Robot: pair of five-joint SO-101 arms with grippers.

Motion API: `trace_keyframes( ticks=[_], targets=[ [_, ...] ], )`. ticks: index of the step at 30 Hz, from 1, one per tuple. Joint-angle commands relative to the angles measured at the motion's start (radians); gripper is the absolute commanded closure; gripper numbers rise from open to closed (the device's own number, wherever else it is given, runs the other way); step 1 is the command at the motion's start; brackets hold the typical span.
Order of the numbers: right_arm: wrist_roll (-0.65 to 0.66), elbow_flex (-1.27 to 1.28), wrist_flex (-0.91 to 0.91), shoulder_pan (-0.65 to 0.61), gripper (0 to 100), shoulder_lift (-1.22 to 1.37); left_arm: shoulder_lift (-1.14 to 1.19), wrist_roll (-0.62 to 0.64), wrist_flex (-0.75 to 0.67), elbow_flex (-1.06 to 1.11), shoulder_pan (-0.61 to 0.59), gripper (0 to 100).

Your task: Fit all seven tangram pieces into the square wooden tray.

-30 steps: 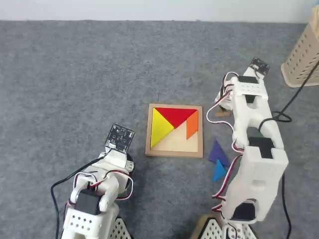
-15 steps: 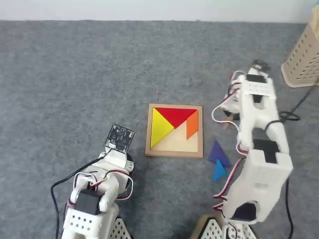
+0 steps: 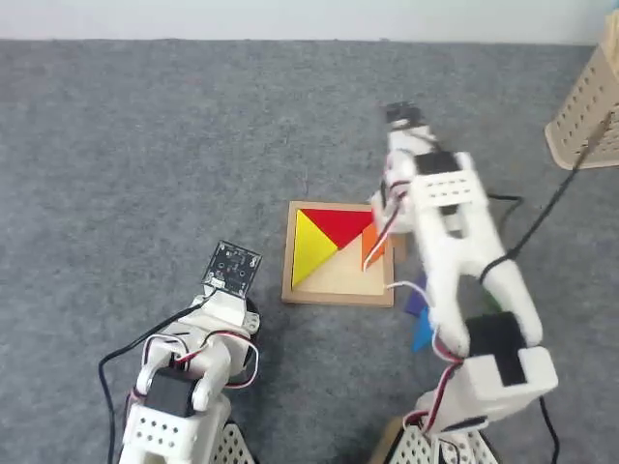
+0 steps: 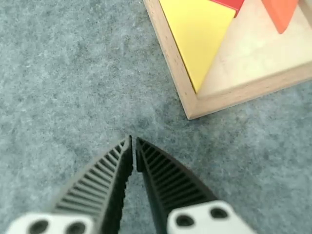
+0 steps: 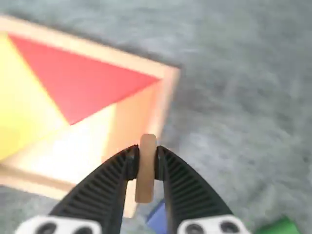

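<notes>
On grey matting point(image 3: 145, 145), red piece point(image 3: 338, 224), yellow piece point(image 3: 311, 246) and orange piece point(image 4: 280, 12) are seated in the tray point(image 3: 338, 294); four are judged outstanding. A tan piece point(image 5: 145, 187) is clamped by the right gripper point(image 5: 146, 152); the left gripper point(image 4: 132, 144) is closed on nothing.

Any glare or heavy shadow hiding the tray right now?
High view: even light, no glare or hard shadow on the tray. Left wrist view: tray rim evenly lit. Right wrist view: bare tray floor reads bright, yet the tan piece in the right end effector stands out.

No text or numbers can be read. The circuit board point(image 3: 232, 268) bears marks (lower left) too small to tell.
</notes>
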Motion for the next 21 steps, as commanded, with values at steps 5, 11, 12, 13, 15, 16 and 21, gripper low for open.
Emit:
trace_keyframes(
  ticks=[5,11,12,13,15,16,21],
  targets=[
    [0.035,0.0,-0.081,-0.054,99.1,-0.073,-0.02,0.006,0.006,-0.019,0.003,99],
    [0.026,0.0,-0.12,-0.147,99.1,-0.071,-0.02,0.006,0.006,-0.019,0.003,99],
    [0.021,0.0,-0.12,-0.157,99.1,-0.07,-0.02,0.006,0.006,-0.019,0.003,99],
    [0.006,0.0,-0.12,-0.162,99.1,-0.061,-0.02,0.006,0.006,-0.019,0.003,99],
    [-0.038,-0.012,-0.12,-0.157,99.2,-0.025,-0.02,0.006,0.006,-0.019,0.003,99],
    [-0.054,-0.023,-0.12,-0.151,99.2,-0.001,-0.02,0.006,0.006,-0.019,0.003,99],
    [-0.083,-0.089,-0.11,-0.13,99.2,0.124,-0.02,0.006,0.006,-0.019,0.003,99]
  ],
)
